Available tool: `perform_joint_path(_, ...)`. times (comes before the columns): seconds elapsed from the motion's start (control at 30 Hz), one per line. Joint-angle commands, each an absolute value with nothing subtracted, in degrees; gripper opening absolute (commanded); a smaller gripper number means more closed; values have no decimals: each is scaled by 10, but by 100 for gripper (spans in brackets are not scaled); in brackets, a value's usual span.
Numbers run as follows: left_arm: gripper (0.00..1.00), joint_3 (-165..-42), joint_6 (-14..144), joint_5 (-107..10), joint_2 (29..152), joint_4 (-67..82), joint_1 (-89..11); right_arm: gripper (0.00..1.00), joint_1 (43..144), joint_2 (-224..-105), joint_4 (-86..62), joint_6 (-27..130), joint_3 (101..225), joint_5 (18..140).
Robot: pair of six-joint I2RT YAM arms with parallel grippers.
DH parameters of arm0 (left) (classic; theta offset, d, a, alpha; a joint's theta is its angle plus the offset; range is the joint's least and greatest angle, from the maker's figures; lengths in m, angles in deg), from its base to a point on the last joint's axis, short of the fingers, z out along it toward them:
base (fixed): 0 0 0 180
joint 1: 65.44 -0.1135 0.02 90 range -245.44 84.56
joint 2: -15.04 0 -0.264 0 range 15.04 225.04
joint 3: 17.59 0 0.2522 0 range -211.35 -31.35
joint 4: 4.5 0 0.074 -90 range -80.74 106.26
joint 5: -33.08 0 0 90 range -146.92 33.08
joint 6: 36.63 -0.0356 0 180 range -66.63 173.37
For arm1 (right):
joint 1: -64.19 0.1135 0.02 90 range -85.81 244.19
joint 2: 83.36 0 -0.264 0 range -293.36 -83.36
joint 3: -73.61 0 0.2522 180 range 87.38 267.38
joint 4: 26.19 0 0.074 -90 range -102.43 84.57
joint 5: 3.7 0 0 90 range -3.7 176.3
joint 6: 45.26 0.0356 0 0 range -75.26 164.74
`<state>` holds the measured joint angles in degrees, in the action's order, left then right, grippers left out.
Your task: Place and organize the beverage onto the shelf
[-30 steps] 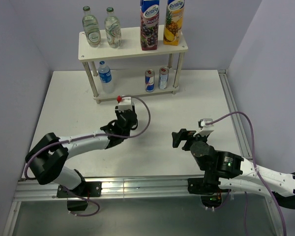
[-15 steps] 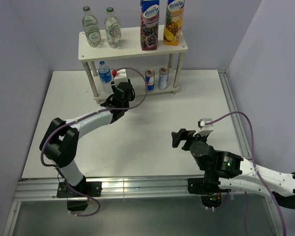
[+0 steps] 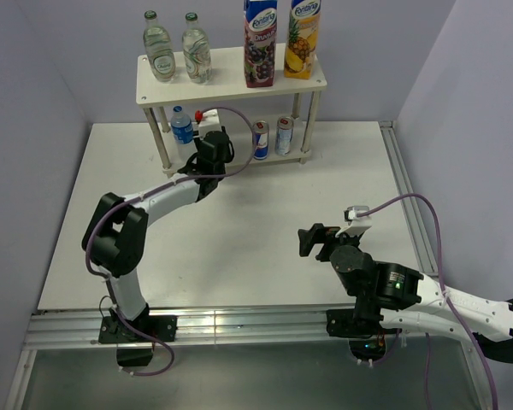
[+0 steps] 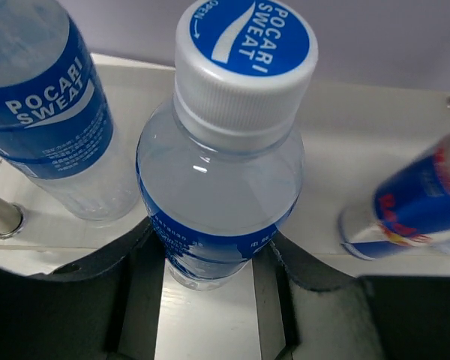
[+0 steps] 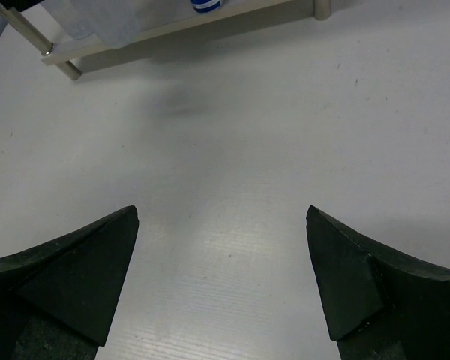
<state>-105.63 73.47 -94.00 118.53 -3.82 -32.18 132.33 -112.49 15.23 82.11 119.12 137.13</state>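
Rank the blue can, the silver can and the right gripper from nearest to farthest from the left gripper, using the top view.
1. Blue can, just right of the left gripper.
2. Silver can, next along rightward.
3. Right gripper, far off toward the near edge.

- Left arm [image 3: 162, 198] is showing white links and black joints.
- Right arm [image 3: 462, 314] is wearing the same white and black.
- Purple cables [image 3: 410, 196] are looping off both wrists.
- A red plug [image 3: 208, 112] is capping the left wrist.
- A white camera mount [image 3: 356, 213] is topping the right wrist.
- Right fingers [image 5: 75, 262] are looking matte black and wedge-shaped.
- Bases [image 3: 141, 329] are showing black.
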Motion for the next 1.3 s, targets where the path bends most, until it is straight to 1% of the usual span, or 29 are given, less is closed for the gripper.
perform_joint_path(0.0, 0, -1097, 717, -958, 1188, -142, -334, 100, 1327, -1125, 132, 815, 1191, 1375)
perform_joint_path(0.1, 5, -1100, 713, -964, 1210, -162, -339, 100, 1327, -1129, 131, 813, 1192, 1374)
perform_joint_path(0.23, 5, -1111, 710, -965, 1225, -156, -341, 100, 1327, -1132, 130, 812, 1192, 1373)
perform_joint_path(0.27, 7, -1113, 710, -966, 1227, -156, -342, 100, 1327, -1132, 130, 813, 1191, 1374)
perform_joint_path(0.3, 11, -1113, 705, -964, 1229, -160, -342, 100, 1327, -1132, 131, 812, 1192, 1374)
perform_joint_path(0.4, 51, -1111, 698, -958, 1231, -165, -343, 100, 1327, -1133, 131, 813, 1191, 1375)
perform_joint_path(0.43, 67, -1111, 698, -958, 1231, -165, -344, 100, 1327, -1133, 131, 813, 1192, 1374)
perform_joint_path(0.47, 73, -1111, 698, -959, 1231, -163, -344, 100, 1327, -1133, 131, 813, 1192, 1373)
perform_joint_path(0.5, 83, -1111, 700, -959, 1231, -161, -343, 100, 1327, -1133, 131, 813, 1191, 1375)
perform_joint_path(0.57, 90, -1108, 701, -959, 1225, -158, -344, 100, 1327, -1133, 131, 813, 1191, 1375)
perform_joint_path(0.6, 97, -1106, 701, -958, 1224, -157, -343, 100, 1327, -1132, 131, 814, 1192, 1375)
perform_joint_path(0.67, 99, -1102, 702, -958, 1214, -148, -343, 100, 1327, -1132, 131, 814, 1192, 1375)
perform_joint_path(0.8, 99, -1083, 718, -951, 1187, -126, -341, 100, 1327, -1129, 132, 814, 1192, 1375)
perform_joint_path(1.0, 99, -1032, 745, -961, 1132, -59, -307, 100, 1327, -1121, 142, 824, 1193, 1386)
perform_joint_path(1.17, 99, -954, 778, -981, 1049, -4, -271, 100, 1327, -1106, 139, 822, 1189, 1386)
perform_joint_path(1.27, 99, -915, 828, -992, 984, 70, -243, 100, 1327, -1106, 151, 827, 1195, 1394)
